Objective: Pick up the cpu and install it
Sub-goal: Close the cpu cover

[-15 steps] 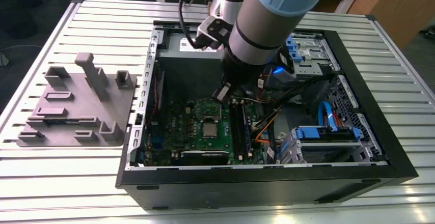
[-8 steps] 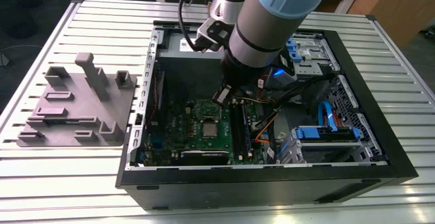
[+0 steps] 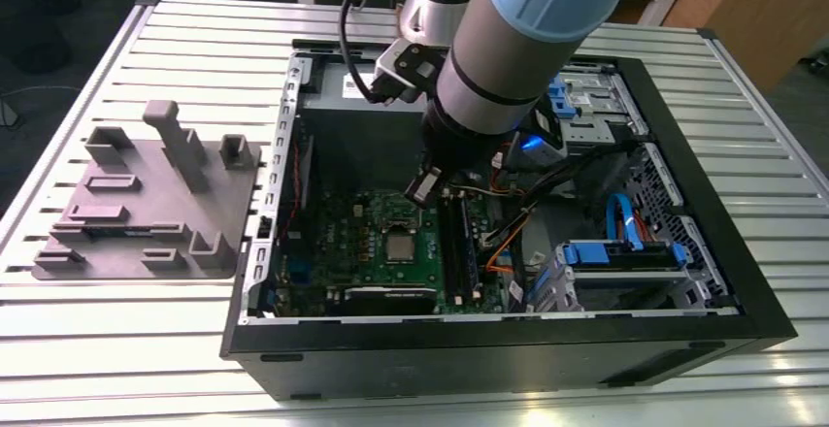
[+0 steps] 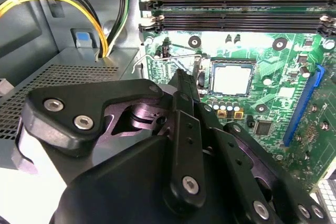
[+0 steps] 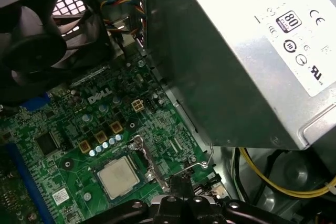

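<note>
Over by the tabletop's left edge in the exterior view, the grey plate (image 3: pixel 143 204) with upright blocks lies flat. Move right: the open case (image 3: pixel 518 349), the green board (image 3: pixel 388 252) on its floor, the cpu (image 3: pixel 400 246) seated in its socket. The end effector (image 3: pixel 424 189) hangs just above, fingers pinched together on nothing. Both wrist views show the cpu (image 4: pixel 232 78) (image 5: pixel 118 176) bare.

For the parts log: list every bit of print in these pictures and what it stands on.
White label on the grey metal box: round marks and symbols, "CE" and "80" readable among them.
Motherboard: white maker's lettering, left unquoted; small white sticker, too small to read.
cpu: no print can be made out.
</note>
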